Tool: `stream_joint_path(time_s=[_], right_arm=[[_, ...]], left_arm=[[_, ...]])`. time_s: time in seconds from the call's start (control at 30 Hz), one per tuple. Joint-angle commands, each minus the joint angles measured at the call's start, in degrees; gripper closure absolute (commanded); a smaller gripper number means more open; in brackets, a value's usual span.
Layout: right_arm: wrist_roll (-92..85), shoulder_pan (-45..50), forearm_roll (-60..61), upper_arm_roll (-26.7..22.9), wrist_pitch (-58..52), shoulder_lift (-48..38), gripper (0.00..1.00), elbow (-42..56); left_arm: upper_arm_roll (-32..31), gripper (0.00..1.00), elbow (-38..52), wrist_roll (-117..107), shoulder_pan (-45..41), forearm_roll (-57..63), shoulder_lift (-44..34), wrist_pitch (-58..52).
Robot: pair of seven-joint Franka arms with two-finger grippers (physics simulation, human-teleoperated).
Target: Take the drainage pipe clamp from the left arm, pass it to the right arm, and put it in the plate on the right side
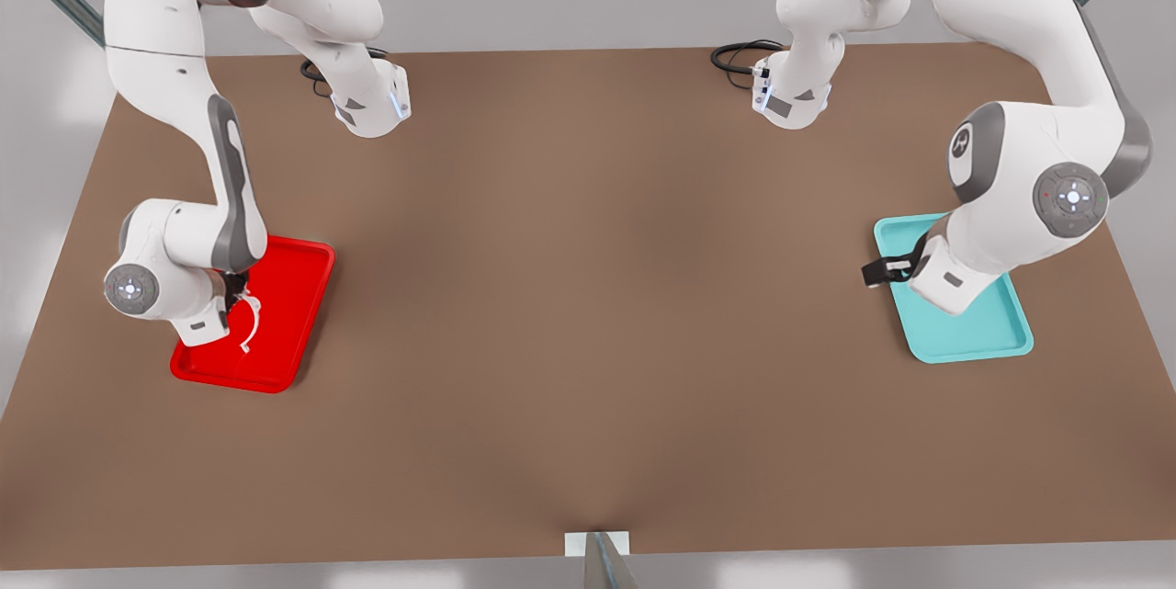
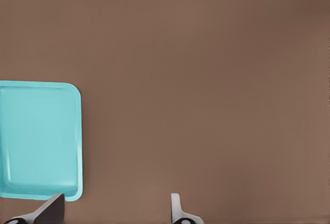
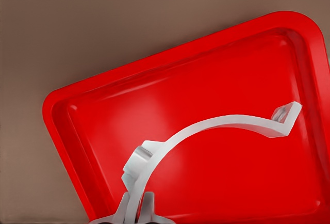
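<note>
2 grippers: we see both.
Right gripper (image 3: 137, 208): clamped on the drainage pipe clamp (image 3: 216, 128), above the plate (image 1: 308, 269).
Left gripper (image 2: 116, 211): fingers apart, waiting beside the teal tray (image 2: 36, 136).

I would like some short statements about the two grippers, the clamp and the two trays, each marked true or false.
1. The right gripper is shut on the drainage pipe clamp. True.
2. The clamp hangs over the teal tray. False: it is over the plate, the red one.
3. The left gripper holds the clamp. False: it is open, with nothing between its fingers.
4. The left gripper is near the teal tray. True.
5. The plate lies at the front view's right. False: it lies at the front view's left.
</note>
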Motion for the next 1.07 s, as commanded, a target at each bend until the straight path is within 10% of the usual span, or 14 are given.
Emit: stream_joint_path(time_s=[0.0,0.03,0.07,0.33,0.63,0.77,0.83,1.03], right_arm=[[-5.96,-0.01,0.12,0.0,0.46,0.29,0.79,-0.39],[-5.7,-0.1,0.2,0.08,0.46,0.73,0.79,-0.48],[-6.22,-0.8,0.91,0.08,0.46,1.08,0.0,-0.39],[-6.14,-1.24,1.96,0.52,-0.07,1.26,0.0,1.45],[-3.6,8.95,10.04,0.79,-7.53,3.89,0.0,30.36],[49.31,11.34,8.37,0.44,-31.36,3.98,0.0,39.86],[74.96,14.05,8.82,0.61,-30.57,2.23,0.0,38.63],[65.49,13.26,6.62,0.26,-24.86,-11.31,0.0,22.99]], left_arm=[[-0.16,0.0,0.04,12.82,-0.05,-0.02,-0.13,0.71],[0.2,0.0,0.04,12.74,0.21,-0.02,-0.22,0.62],[0.11,0.0,0.04,12.65,0.3,-0.28,-0.13,1.14],[0.02,0.0,0.04,12.82,0.39,-0.1,-0.13,0.79],[0.02,0.0,0.04,12.82,0.48,0.07,-0.22,0.71],[0.02,0.0,0.04,12.82,0.48,0.07,-0.13,0.88],[0.02,0.0,0.04,12.82,0.48,0.16,-0.13,0.88],[0.11,0.0,3.03,12.82,1.0,-0.81,-0.13,-1.93]])
